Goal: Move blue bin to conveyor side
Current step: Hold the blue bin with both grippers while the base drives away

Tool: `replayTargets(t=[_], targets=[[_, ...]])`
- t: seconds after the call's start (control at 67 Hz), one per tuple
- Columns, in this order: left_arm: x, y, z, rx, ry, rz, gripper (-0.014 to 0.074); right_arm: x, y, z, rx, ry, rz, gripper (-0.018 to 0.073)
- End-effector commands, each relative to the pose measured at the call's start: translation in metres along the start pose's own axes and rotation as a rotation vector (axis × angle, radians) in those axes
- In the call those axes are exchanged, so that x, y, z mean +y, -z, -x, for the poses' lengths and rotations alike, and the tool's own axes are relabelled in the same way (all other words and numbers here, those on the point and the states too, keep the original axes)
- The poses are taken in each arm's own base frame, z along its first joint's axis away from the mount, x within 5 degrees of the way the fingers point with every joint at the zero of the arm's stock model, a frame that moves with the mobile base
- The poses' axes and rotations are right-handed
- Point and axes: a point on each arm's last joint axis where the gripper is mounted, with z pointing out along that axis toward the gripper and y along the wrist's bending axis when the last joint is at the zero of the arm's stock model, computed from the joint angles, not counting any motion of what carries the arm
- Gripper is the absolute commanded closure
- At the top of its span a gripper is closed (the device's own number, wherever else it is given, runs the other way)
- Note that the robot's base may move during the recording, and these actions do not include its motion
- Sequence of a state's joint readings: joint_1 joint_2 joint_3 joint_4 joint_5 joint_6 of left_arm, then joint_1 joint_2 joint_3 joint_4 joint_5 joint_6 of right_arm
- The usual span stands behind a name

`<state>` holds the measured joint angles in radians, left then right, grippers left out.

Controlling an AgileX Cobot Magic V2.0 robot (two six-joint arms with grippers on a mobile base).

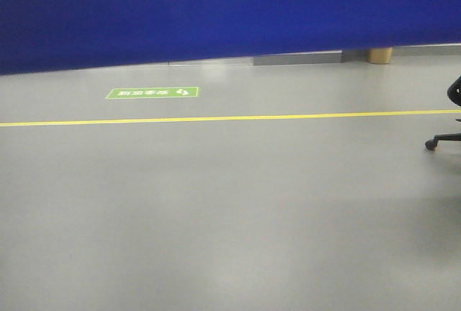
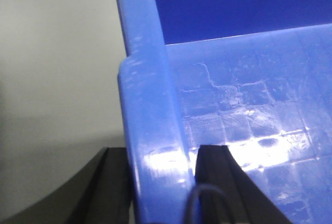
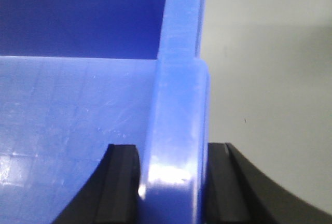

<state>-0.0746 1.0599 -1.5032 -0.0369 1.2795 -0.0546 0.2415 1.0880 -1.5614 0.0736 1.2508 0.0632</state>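
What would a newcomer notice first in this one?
The blue bin fills both wrist views, a wall pinched between the left fingers in one and the right fingers in the other. In the front view a dark blue mass, probably the same bin, spans the top above a yellow line and green sign on the grey floor.

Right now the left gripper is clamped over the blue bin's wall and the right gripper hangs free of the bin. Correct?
Not quite. The right gripper is not free: the right wrist view shows a wall of the blue bin between its jaws, one inside the bin and one outside, both against the plastic. The left gripper is clamped over a wall, as you said.
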Motion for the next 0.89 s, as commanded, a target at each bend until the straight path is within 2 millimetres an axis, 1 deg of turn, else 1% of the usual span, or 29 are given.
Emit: replayTargets(t=[0.0,0.88], targets=[[0.0028,0.011,0.007,-0.109,-0.036,0.037,0.0605,-0.0049,0.0152,0.0101,-0.142,0.039,-0.057,0.0637],[0.0028,0.011,0.007,-0.109,-0.036,0.037,0.0605,-0.0048,0.0153,0.0106,-0.148,0.039,-0.057,0.0637]])
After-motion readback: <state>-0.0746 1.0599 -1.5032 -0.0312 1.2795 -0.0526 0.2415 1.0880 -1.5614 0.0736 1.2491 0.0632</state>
